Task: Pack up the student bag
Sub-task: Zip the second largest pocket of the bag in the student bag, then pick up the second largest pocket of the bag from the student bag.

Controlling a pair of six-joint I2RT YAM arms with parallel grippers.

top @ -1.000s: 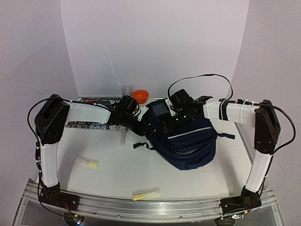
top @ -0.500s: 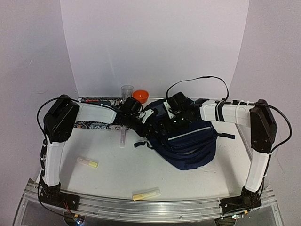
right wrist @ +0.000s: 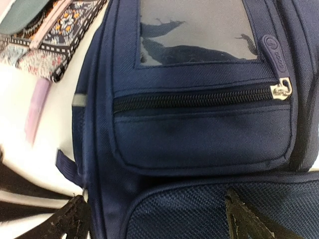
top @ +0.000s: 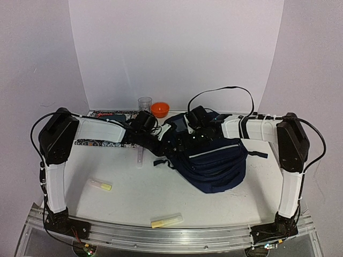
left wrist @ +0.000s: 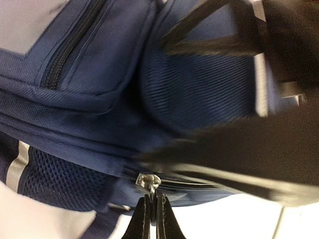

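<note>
Student bag (top: 214,160): left hand (left wrist: 151,205) pinched shut on zipper pull (left wrist: 148,180) (metal); right hand (right wrist: 157,216) spread wide, holding nothing.

No text, number or brand can be read in any view. Right wrist view: the rubber tab (right wrist: 273,46) at the right end of the front-pocket zip of the student bag (right wrist: 199,144) bears small raised marks, too fine to read. The patterned case (right wrist: 60,35), to the left, shows print only; any lettering is illegible.
</note>
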